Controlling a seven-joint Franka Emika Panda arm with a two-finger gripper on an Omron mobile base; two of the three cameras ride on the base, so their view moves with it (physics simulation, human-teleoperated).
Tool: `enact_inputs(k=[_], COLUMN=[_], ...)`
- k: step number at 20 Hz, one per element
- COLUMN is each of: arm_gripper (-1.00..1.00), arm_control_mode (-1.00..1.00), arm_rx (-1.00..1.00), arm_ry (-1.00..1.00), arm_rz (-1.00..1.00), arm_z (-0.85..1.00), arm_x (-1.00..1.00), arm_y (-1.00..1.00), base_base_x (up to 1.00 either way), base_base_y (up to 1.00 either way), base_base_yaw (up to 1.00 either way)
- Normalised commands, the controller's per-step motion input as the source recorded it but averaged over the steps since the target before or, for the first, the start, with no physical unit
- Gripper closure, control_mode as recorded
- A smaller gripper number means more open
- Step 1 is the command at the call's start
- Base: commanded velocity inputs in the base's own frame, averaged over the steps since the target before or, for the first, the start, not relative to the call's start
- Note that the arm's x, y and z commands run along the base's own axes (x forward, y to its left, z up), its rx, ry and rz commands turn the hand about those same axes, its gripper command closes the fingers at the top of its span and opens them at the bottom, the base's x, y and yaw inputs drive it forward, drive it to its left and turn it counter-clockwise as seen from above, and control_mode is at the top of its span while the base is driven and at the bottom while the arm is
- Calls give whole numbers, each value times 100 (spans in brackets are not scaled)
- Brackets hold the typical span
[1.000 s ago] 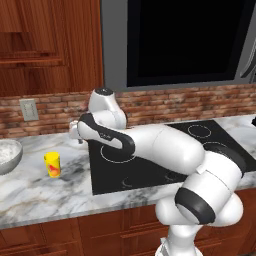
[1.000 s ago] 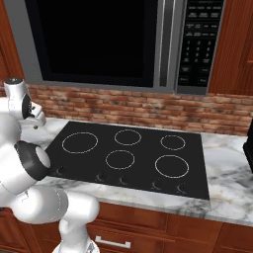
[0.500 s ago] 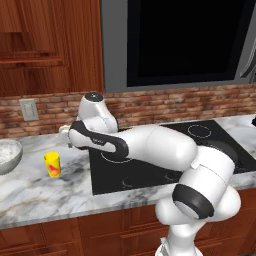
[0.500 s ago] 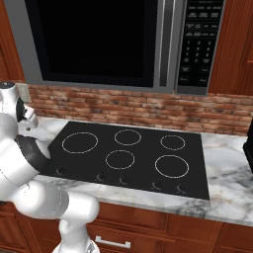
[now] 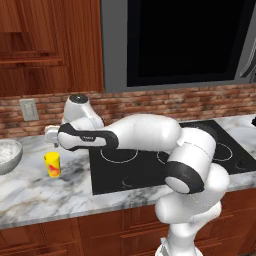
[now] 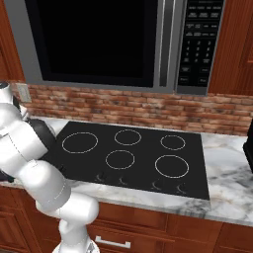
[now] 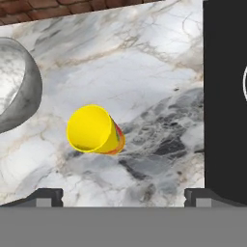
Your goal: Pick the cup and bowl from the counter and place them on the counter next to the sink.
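Note:
The cup [image 5: 52,165], small and yellow with a red-orange blotch, stands upright on the white marble counter [image 5: 40,195] left of the cooktop. In the hand view the cup [image 7: 94,130] shows its open mouth just above and left of the midpoint of my gripper [image 7: 124,195]. The fingertips [image 7: 46,195] stand wide apart, open, with nothing between them. In the left base view my gripper [image 5: 50,140] hovers right above the cup, apart from it. The grey-white bowl [image 5: 7,155] sits at the left edge, also the bowl [image 7: 19,91] left of the cup. The sink is out of view.
The black cooktop [image 5: 165,160] lies directly right of the cup, seen as the cooktop [image 7: 224,96] in the hand view. A brick backsplash [image 5: 150,105] with an outlet [image 5: 29,109] runs behind. A microwave [image 6: 99,39] hangs above. A dark object [image 6: 248,148] stands far right.
The arm has swung left, carrying the hand from the cooktop's left edge to above the cup. Cup and bowl have not moved. The jaws stayed open.

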Motion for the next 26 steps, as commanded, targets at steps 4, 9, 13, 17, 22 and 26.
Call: enact_inputs(k=[4, 9, 13, 17, 22, 26], arm_gripper=[-100, -100, -100, -100, -100, -100], arm_control_mode=[-100, -100, -100, -100, -100, -100], arm_rx=[0, 0, 0, 0, 0, 0], arm_ry=[3, 5, 3, 0, 0, 1], arm_rz=[0, 0, 0, 0, 0, 0], arm_z=[0, 0, 0, -1, -11, -19], arm_x=[33, 14, 0, 0, 0, 3], arm_y=[18, 2, 0, 0, 0, 0], base_base_x=[0, 0, 0, 0, 0, 0], base_base_y=[0, 0, 0, 0, 0, 0], base_base_yaw=[0, 0, 0, 0, 0, 0])
